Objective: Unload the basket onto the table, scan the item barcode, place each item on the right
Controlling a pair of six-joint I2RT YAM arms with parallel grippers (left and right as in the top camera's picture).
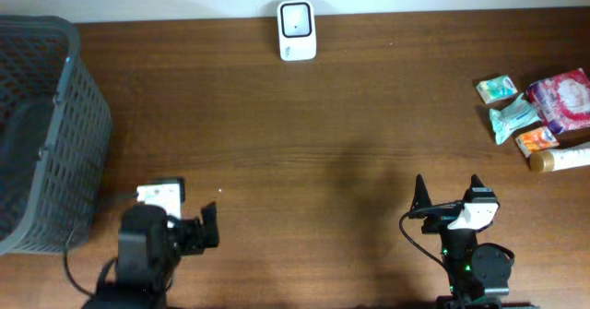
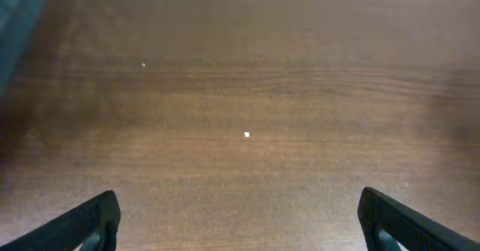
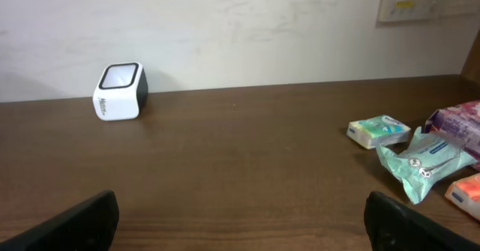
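Note:
The white barcode scanner (image 1: 297, 30) stands at the table's far edge, its dark window facing up; it also appears at the back left in the right wrist view (image 3: 120, 91). Several packaged items lie at the right: a small teal-and-white pack (image 1: 496, 89) (image 3: 379, 130), a crinkled teal pack (image 1: 513, 117) (image 3: 420, 161), a pink pack (image 1: 564, 100), an orange pack (image 1: 536, 141) and a cream tube (image 1: 559, 159). My left gripper (image 1: 205, 228) (image 2: 240, 221) is open over bare wood at the front left. My right gripper (image 1: 448, 191) (image 3: 244, 225) is open near the front right, holding nothing.
A grey mesh basket (image 1: 37, 134) fills the left edge of the table. A white speck (image 2: 246, 135) lies on the wood ahead of my left gripper. A pale wall runs behind the table, with a control panel (image 3: 416, 0) mounted on it.

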